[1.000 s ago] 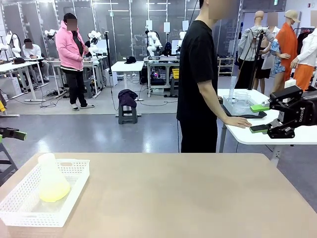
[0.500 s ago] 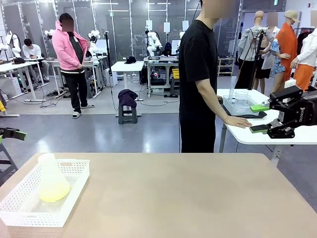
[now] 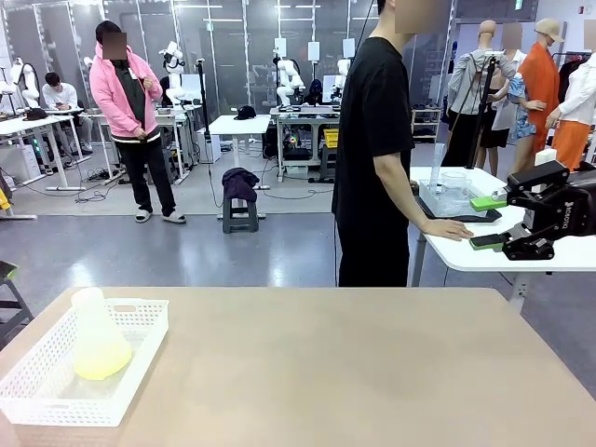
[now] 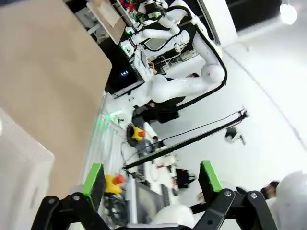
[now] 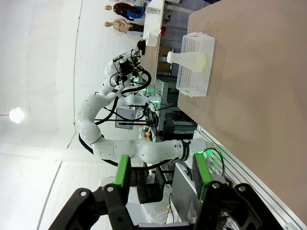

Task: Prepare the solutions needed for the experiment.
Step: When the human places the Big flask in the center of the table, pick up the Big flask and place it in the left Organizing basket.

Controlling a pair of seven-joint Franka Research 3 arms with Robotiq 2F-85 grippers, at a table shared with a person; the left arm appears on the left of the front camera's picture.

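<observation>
Front view records a frosted conical flask point(image 3: 96, 337) standing upright in a white slotted basket point(image 3: 56, 391) at about 8 o'clock on the tan table point(image 3: 354, 372). The solutions point(image 3: 102, 361) show as a shallow pale yellow layer in the flask's wide base; the neck above is cloudy white. A person in a black shirt point(image 3: 372, 149) stands beyond the far edge at 12 o'clock, one hand point(image 3: 449, 229) resting on a white side table point(image 3: 559, 251). The right gripper point(image 3: 486, 222) hangs at 3 o'clock, jaws partly spread, holding nothing. The left gripper point(image 4: 152, 177), seen in the left wrist view, has jaws spread wide and empty.
</observation>
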